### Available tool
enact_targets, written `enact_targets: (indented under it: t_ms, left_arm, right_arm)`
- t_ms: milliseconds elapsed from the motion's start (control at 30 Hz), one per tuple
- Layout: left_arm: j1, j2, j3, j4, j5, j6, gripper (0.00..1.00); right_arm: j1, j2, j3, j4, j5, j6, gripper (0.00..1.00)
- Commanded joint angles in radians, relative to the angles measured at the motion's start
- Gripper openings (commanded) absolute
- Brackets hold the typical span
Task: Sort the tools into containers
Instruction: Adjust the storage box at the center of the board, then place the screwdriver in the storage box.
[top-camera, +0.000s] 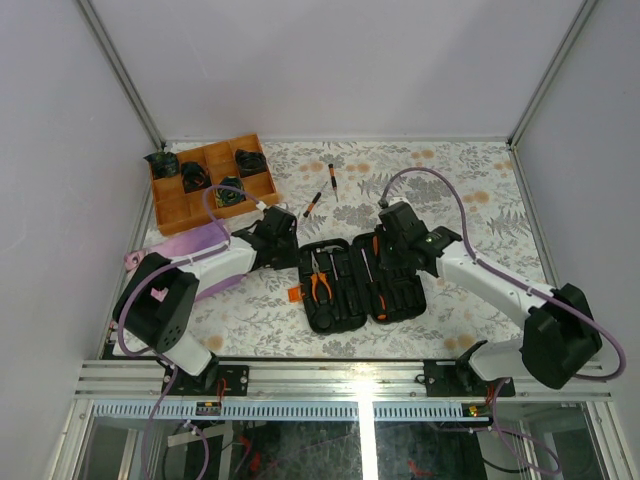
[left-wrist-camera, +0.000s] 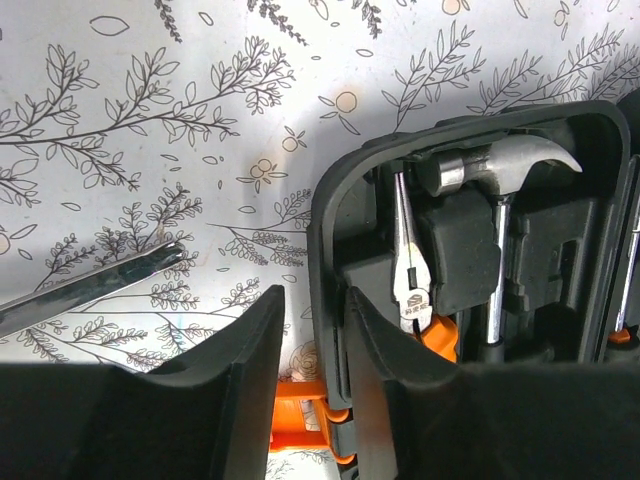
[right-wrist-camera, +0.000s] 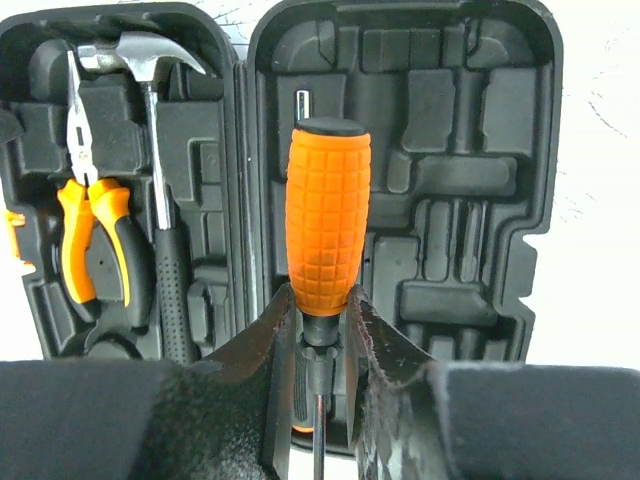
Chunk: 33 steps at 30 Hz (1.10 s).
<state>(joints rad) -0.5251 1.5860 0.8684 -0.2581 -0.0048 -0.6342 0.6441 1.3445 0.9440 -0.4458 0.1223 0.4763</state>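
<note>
- The right gripper (right-wrist-camera: 322, 345) is clenching an orange-handled screwdriver (right-wrist-camera: 328, 200). It is pinching the black collar just below the grip, with a finger on either side.
- The screwdriver is hanging over the right half of the open tool case (right-wrist-camera: 480, 150), in the middle of the right wrist view and close to the hinge line.
- What I am worrying about: the pinch sits on a narrow, round collar, and the whole fat handle is sticking out past the fingertips. A nudge against a moulded ridge could be enough to make it pivot or roll in the grip.
- If it comes down off-line, it could end up resting across the ridges rather than in a slot, and the case would not be folding shut.
- The left gripper (left-wrist-camera: 312, 340) is straddling the case's left rim, just above the orange tab (left-wrist-camera: 300, 410). I cannot tell whether it is gripping the rim or only hovering around it. Any tug there would be sliding the slots out from under the screwdriver.
- Its long axis is running top to bottom in the right wrist view. The handle's butt is pointing to the top of the frame and the steel shaft is leaving at the bottom, roughly parallel to the hammer (right-wrist-camera: 150, 60) and pliers (right-wrist-camera: 90, 220) lying in the left half.
- In the top view, two thin drivers (top-camera: 332, 180) are lying on the table beyond the case.
</note>
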Motion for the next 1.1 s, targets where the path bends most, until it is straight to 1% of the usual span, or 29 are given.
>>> enact_targets:
  t_ms: [0, 233, 333, 467, 633, 833, 933, 1067]
  left_arm:
    - [0.011, -0.025, -0.017, -0.013, -0.021, 0.021, 0.31]
    - [0.011, -0.08, -0.036, -0.012, -0.011, 0.012, 0.37]
    - [0.011, -0.105, -0.041, -0.014, -0.011, 0.011, 0.39]
    - [0.012, -0.13, -0.047, -0.017, -0.004, 0.009, 0.39]
    - [0.011, -0.151, -0.046, -0.024, 0.0, 0.008, 0.41]
    - [0.011, -0.183, -0.039, -0.04, -0.002, 0.01, 0.44]
    - [0.009, -0.196, -0.033, -0.05, -0.003, 0.011, 0.45]
    - [0.01, -0.206, -0.022, -0.057, -0.001, 0.012, 0.45]
  right_arm:
    - [-0.019, 0.053, 0.003, 0.107, 0.016, -0.03, 0.0]
    - [-0.03, 0.168, 0.029, 0.131, 0.058, -0.065, 0.02]
    - [-0.033, 0.201, 0.046, 0.122, 0.091, -0.075, 0.04]
    - [-0.037, 0.241, 0.056, 0.131, 0.087, -0.087, 0.08]
    - [-0.038, 0.275, 0.07, 0.13, 0.106, -0.103, 0.17]
    - [-0.04, 0.283, 0.069, 0.147, 0.101, -0.11, 0.31]
    - [-0.041, 0.281, 0.074, 0.152, 0.1, -0.107, 0.36]
    - [-0.042, 0.274, 0.078, 0.169, 0.09, -0.107, 0.38]
